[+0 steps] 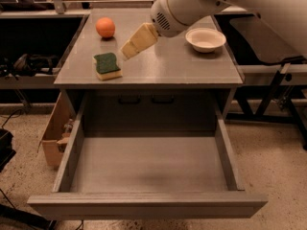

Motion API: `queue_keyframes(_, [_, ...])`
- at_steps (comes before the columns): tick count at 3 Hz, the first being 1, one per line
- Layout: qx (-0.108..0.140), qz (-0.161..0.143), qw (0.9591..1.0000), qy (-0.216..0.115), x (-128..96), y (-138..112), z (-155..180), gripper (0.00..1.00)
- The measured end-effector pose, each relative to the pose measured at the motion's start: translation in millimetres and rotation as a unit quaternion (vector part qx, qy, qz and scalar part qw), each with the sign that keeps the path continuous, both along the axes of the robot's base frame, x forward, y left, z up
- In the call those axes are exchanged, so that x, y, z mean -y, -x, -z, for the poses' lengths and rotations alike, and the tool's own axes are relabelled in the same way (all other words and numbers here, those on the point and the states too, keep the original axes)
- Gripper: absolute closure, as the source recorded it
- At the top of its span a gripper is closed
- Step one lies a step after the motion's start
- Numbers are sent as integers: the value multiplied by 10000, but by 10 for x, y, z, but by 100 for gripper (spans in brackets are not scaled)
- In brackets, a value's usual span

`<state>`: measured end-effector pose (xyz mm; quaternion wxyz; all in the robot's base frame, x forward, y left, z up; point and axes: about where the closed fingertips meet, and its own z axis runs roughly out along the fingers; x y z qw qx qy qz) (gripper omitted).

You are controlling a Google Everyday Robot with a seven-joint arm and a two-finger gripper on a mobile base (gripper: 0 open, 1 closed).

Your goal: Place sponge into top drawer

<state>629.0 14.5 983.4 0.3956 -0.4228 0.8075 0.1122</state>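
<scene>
The sponge (106,65), dark green on top with pale yellow foam below, lies on the grey table top (182,66) near its front left. My gripper (128,51), cream-coloured on the white arm (182,6), hangs well above the table, a short way right of and behind the sponge and apart from it. The top drawer (144,210) is pulled fully out below the table; its grey floor holds nothing.
An orange (105,27) sits at the table's back left and a white bowl (205,39) at the back right. A recessed grey panel with two dark handles (144,99) lies behind the drawer. A cardboard box (53,135) stands on the floor at left.
</scene>
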Motion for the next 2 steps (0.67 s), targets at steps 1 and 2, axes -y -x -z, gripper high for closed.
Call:
queue_keyframes(1, [0,0,10000,0,0,0,0,0])
queue_keyframes(2, [-153,47,9995,266,-206,-111,107,0])
